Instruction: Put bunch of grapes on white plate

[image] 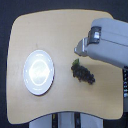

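You have one white plate point(39, 72) lying toward the desk's point(65, 30) left edge in the exterior view, empty. One bunch of grapes point(83, 73) lies right of it, near mid-desk, well apart from the plate, its long axis running from the upper left, where the stem is, to the lower right. Your one claw point(80, 49) hovers just above and slightly left of the bunch; I cannot tell whether it is released or clenched. It carries nothing.

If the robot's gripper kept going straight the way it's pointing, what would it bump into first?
Probably the bunch of grapes. The gripper points down and toward the exterior view's left, and the grapes lie just below it. Height is hard to judge, so it might meet the table instead.
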You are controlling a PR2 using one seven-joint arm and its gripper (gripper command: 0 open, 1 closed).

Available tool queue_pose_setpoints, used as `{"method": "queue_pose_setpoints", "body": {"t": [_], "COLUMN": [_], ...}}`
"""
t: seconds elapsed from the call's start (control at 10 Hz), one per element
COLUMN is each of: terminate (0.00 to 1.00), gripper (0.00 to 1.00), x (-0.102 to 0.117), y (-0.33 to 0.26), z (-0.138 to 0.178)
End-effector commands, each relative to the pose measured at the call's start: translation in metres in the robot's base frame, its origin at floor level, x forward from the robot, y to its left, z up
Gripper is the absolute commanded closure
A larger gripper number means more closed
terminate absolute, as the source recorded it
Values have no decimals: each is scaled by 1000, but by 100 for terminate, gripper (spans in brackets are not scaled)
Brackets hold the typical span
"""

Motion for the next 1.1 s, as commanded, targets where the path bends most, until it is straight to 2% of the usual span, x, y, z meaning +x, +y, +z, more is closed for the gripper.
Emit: {"method": "queue_pose_setpoints", "body": {"t": [0.0, 0.5, 1.0], "terminate": [0, 0, 0], "gripper": [0, 0, 0], "x": [-25, -40, -30], "y": [42, 55, 40], "z": [-40, -75, -95]}}
